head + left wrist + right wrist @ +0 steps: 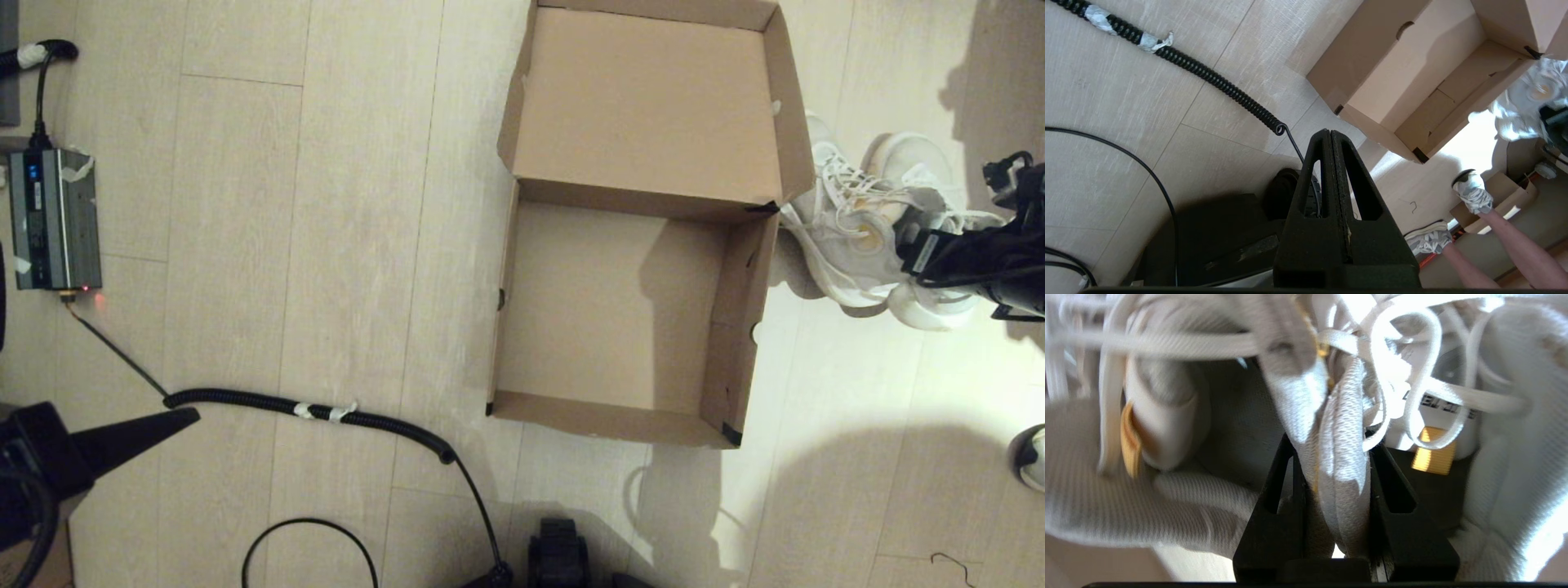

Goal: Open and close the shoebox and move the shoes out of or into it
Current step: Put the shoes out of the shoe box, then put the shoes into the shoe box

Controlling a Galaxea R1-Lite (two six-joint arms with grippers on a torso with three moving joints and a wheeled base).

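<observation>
Pinching both shoes in my right tool, I see the open shoebox just leftward; left tool closed, parked.

No text can be read; the print on a shoe's inner label is illegible.

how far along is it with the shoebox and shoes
Done: the shoebox lies open and empty. In hand: the right gripper pinches fabric of the shoes, beside the box on the floor. Left: moving them in and closing the lid. The left gripper stays out of it.
</observation>
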